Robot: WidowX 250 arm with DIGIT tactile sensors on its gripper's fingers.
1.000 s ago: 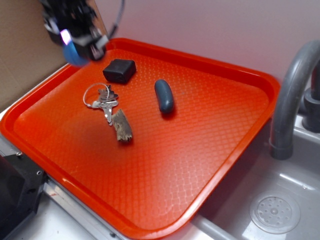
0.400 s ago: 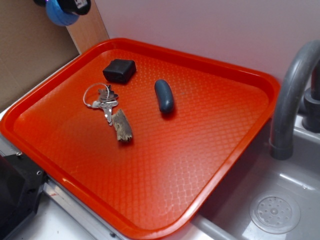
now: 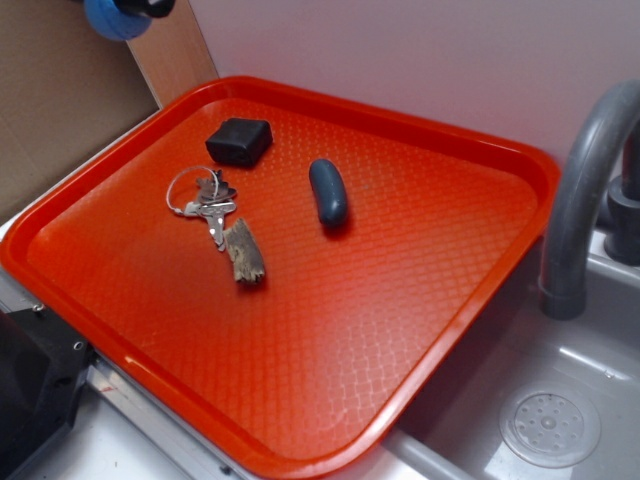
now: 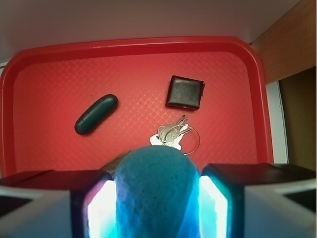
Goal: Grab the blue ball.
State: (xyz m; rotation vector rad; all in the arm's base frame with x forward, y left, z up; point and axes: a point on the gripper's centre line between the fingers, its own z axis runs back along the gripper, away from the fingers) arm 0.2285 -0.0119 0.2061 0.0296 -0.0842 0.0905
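Observation:
The blue ball (image 4: 156,191) fills the space between my two fingers in the wrist view, its dimpled surface pressed by both pads. My gripper (image 4: 157,203) is shut on it, high above the red tray (image 4: 49,64). In the exterior view only the ball's lower part (image 3: 115,20) shows at the top left edge, with the gripper (image 3: 140,6) almost entirely out of frame above it. The ball hangs well clear of the tray (image 3: 480,150).
On the tray lie a dark blue-grey capsule (image 3: 328,192), a black square block (image 3: 240,141), a bunch of keys on a ring (image 3: 205,200) and a brown wood piece (image 3: 244,253). A grey faucet (image 3: 585,190) and sink (image 3: 550,425) stand at the right.
My gripper has risen with the ball from just over the tray's far left corner to the top edge of the exterior view. The things on the tray have not moved.

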